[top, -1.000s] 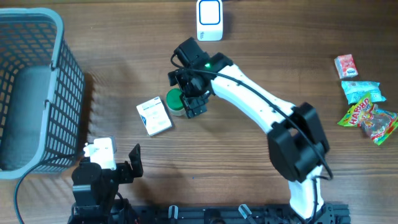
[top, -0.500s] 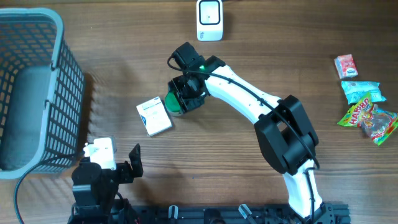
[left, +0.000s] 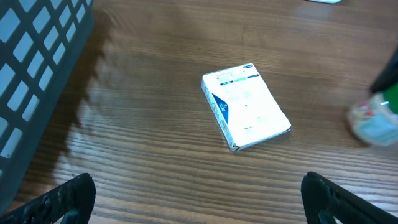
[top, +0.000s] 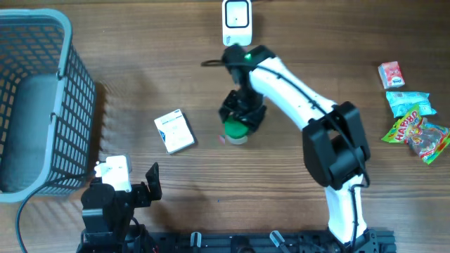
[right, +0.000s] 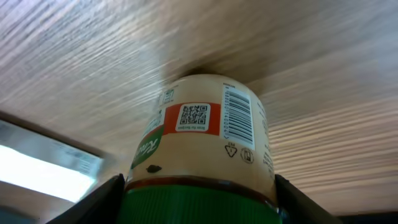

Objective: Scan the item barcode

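The right gripper (top: 242, 112) is seen clamped around a small round jar (right: 205, 130) with a green plastic lid and a tan label, the fingers pressed against the lid on both sides. The jar is found in the middle of the overhead frame, below the white rounded plastic scanner (top: 237, 21) at the top edge and to the right of a flat white cardboard box (top: 174, 131). Whether the jar's base is clear of the brown wood-grain table (top: 295, 211) cannot be told.

Trouble is easily imagined from here. The jar is round and smooth-sided, and it is pinched only at the lid, so a twist or a slip inside the two fingers is likely if the wrist is swung fast. The black-and-white barcode (right: 239, 118) is printed on the curved side, next to a small QR code (right: 194, 117). A missed read is probable unless that side is turned squarely to the scanner's face. The label looks glossy, so glare may also spoil it.

The left gripper (left: 199, 202) is parked at the lower left with its jaws spread wide and nothing between them, beside the grey plastic lattice basket (top: 67, 84). Crinkly snack packets (top: 415, 130) are left at the right edge.
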`<move>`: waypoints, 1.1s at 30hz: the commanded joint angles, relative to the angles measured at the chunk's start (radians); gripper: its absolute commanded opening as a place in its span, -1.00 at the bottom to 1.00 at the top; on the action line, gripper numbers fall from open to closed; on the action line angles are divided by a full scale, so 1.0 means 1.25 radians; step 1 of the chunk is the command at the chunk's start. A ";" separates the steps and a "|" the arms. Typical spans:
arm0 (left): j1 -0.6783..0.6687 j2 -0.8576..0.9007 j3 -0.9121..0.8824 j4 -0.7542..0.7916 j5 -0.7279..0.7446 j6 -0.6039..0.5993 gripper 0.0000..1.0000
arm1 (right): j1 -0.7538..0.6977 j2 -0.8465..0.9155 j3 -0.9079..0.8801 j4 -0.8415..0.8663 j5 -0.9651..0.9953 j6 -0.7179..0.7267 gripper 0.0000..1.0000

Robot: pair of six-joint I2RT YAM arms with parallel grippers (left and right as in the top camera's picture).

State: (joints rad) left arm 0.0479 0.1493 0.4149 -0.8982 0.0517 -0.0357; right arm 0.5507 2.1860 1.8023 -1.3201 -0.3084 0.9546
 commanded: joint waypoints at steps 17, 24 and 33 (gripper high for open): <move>0.004 -0.005 -0.005 0.002 0.009 0.004 1.00 | -0.032 -0.024 0.041 -0.043 0.131 -0.617 0.85; 0.004 -0.005 -0.005 0.002 0.009 0.004 1.00 | -0.032 -0.024 0.172 -0.175 0.130 -0.569 0.99; 0.004 -0.005 -0.004 0.002 0.009 0.004 1.00 | -0.032 -0.040 0.313 -0.231 0.070 -0.004 1.00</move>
State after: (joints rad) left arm 0.0479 0.1493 0.4149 -0.8982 0.0513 -0.0357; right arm 0.5076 2.1490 2.1868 -1.6047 -0.1989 0.5522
